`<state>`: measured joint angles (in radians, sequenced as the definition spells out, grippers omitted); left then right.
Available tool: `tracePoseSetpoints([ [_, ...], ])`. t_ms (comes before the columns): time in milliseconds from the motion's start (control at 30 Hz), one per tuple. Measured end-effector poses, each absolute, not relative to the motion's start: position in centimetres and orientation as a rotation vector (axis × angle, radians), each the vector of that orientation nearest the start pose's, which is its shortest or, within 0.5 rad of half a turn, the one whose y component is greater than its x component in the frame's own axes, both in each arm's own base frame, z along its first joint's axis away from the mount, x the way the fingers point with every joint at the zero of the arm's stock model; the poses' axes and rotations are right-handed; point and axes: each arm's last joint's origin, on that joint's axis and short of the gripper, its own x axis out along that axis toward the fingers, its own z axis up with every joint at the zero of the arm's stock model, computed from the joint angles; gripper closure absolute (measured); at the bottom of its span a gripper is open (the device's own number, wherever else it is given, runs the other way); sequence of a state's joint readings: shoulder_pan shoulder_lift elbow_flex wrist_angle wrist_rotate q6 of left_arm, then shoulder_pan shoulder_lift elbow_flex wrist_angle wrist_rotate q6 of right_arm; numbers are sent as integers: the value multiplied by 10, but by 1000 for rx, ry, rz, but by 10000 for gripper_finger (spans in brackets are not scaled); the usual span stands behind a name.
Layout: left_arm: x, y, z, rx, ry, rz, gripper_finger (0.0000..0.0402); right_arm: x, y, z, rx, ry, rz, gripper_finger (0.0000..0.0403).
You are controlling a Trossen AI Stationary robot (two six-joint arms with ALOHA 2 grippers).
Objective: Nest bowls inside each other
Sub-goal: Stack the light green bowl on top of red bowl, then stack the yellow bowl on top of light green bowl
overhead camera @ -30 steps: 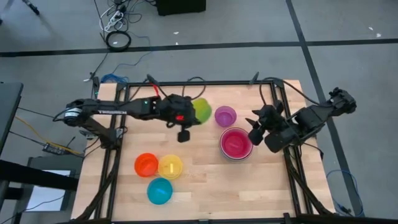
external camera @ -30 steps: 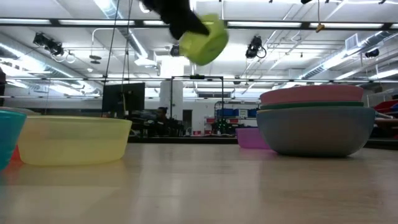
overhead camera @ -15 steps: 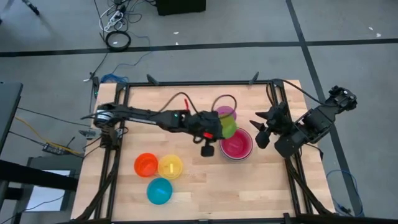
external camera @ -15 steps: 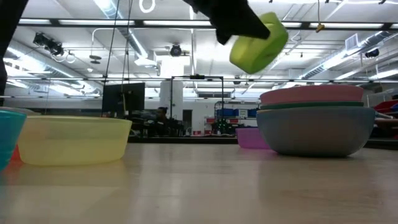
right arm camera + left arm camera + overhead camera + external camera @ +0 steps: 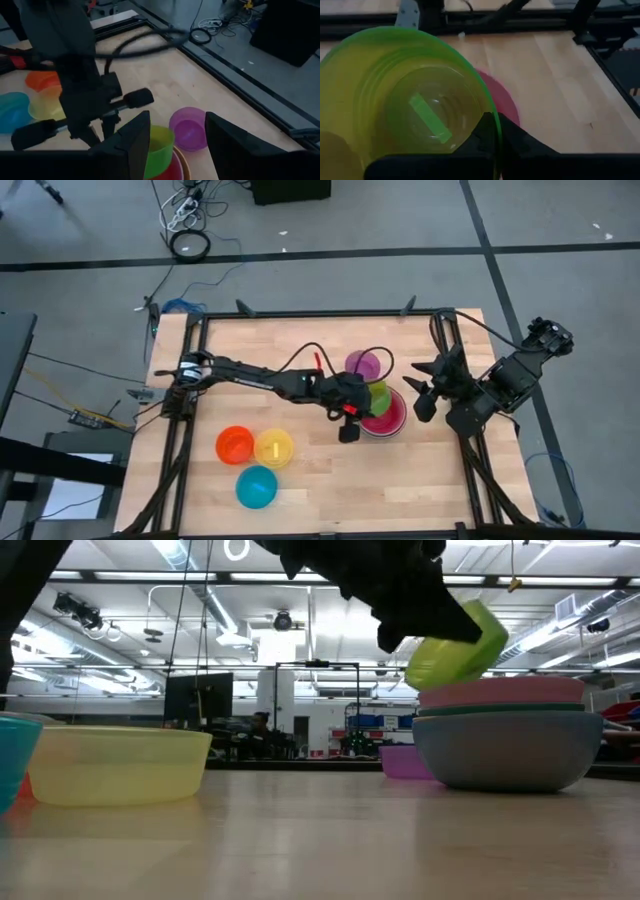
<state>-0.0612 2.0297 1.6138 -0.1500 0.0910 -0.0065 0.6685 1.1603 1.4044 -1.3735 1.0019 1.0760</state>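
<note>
My left gripper [image 5: 367, 402] is shut on a green bowl [image 5: 379, 394], which hangs tilted just over a stack of nested bowls [image 5: 384, 420] whose inner bowl is magenta. In the low view the green bowl [image 5: 458, 648] hovers at the stack's pink top rim [image 5: 505, 692]; I cannot tell whether they touch. The stack rests on its base on the table. My right gripper [image 5: 421, 390] stands open to the right of the stack, with nothing between its fingers. My left gripper pinches the green bowl's wall at the rim [image 5: 496, 131], one finger inside the bowl and one outside. The fingers come slanting down from the table's left side. The bowl is tilted, its mouth turned up toward the wrist, and is off the table.
A purple bowl [image 5: 362, 365] stands just beyond the stack. Orange [image 5: 235, 444], yellow [image 5: 274, 448] and cyan [image 5: 256, 486] bowls sit together near the table's front left. Black frame rails [image 5: 452, 340] run along the table's sides.
My left gripper has carried the green bowl from the table's far middle toward the right edge and downward, to just above the stack. The bowl has stayed tilted in the hold.
</note>
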Motion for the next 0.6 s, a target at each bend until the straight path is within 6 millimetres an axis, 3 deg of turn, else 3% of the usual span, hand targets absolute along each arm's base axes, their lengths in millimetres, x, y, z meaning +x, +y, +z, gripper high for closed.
tracePoseSetpoints([
  [433,467,-33,244,-93,558,-208,288,152,89,387,181,490,-625,227],
  [600,469,-36,246,-94,528,-225,270,152,89,387,182,491,-624,227],
])
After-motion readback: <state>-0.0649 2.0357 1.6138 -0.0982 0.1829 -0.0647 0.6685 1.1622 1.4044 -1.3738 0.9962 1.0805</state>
